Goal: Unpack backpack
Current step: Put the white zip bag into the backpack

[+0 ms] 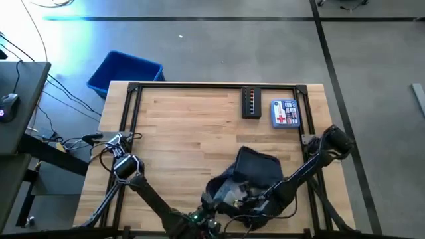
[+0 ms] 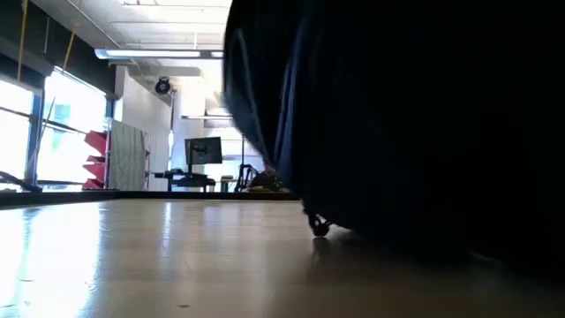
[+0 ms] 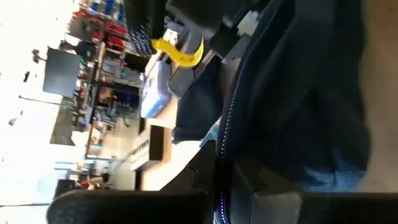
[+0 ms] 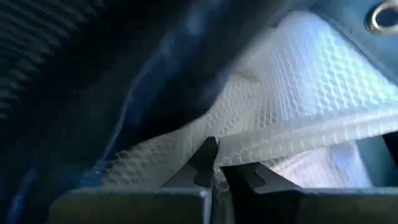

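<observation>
Resting at the near edge of the counter (image 1: 186,126), toward the right corner, the backpack (image 1: 255,169) lies with both arms converged on its opening. Risk: the white mesh pouch (image 4: 292,118) inside may snag on the zipper edge or drag the backpack off the near edge if pulled without restraint. The right pincer (image 4: 214,167) is inside the bag, its tips nearly shut and pressed into the mesh; whether it has pinched the material cannot be told. The left pincer (image 3: 224,180) sits at the zipper line; its opening cannot be told. Two unpacked items lie near the far edge.
</observation>
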Controlling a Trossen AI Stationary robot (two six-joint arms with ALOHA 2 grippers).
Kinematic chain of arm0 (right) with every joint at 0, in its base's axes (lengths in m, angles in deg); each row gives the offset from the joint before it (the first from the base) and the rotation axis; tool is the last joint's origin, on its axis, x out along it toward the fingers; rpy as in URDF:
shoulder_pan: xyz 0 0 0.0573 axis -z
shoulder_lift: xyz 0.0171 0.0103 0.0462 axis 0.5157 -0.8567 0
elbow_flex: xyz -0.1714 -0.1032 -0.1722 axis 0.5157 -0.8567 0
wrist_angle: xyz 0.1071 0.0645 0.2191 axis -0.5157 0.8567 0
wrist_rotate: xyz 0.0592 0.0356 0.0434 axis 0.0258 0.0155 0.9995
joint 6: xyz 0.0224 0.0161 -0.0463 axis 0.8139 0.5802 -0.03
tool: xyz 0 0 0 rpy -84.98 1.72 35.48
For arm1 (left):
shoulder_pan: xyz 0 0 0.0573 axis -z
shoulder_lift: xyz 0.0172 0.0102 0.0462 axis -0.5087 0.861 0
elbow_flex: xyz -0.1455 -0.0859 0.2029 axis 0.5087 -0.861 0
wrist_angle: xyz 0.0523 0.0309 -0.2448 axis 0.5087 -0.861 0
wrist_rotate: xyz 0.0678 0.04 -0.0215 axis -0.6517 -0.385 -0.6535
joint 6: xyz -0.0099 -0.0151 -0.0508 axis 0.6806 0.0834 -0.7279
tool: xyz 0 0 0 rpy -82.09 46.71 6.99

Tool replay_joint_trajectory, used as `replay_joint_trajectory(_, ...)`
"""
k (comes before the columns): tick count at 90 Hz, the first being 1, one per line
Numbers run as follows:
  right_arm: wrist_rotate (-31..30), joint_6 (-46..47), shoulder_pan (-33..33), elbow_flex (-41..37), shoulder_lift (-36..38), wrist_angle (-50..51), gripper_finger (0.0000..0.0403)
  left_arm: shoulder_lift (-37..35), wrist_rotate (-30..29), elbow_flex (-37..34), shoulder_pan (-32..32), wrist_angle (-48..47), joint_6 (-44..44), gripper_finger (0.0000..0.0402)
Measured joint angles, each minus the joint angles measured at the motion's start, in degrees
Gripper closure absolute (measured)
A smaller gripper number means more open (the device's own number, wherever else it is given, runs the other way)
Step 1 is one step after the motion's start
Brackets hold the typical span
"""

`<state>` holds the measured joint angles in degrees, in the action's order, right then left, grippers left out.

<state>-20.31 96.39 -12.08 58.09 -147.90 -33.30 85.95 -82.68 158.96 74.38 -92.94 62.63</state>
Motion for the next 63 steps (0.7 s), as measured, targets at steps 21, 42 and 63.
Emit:
replay_joint_trajectory(21,0.2,-0.9,2.2,0.0,-0.1,-0.5,0.0403,0.0,2.9,0.0,-1.2,0.0,-0.7,0.0401)
replay_joint_trajectory(42,-0.9,0.8,3.9,0.0,1.6,0.9,0.0365,0.0,6.0,0.0,-1.1,-0.3,-3.0,0.0401)
replay_joint_trajectory(63,-1.9,1.0,4.7,1.4,6.3,6.1,0.0243,0.0,6.3,0.0,-1.3,-0.4,-3.1,0.0401)
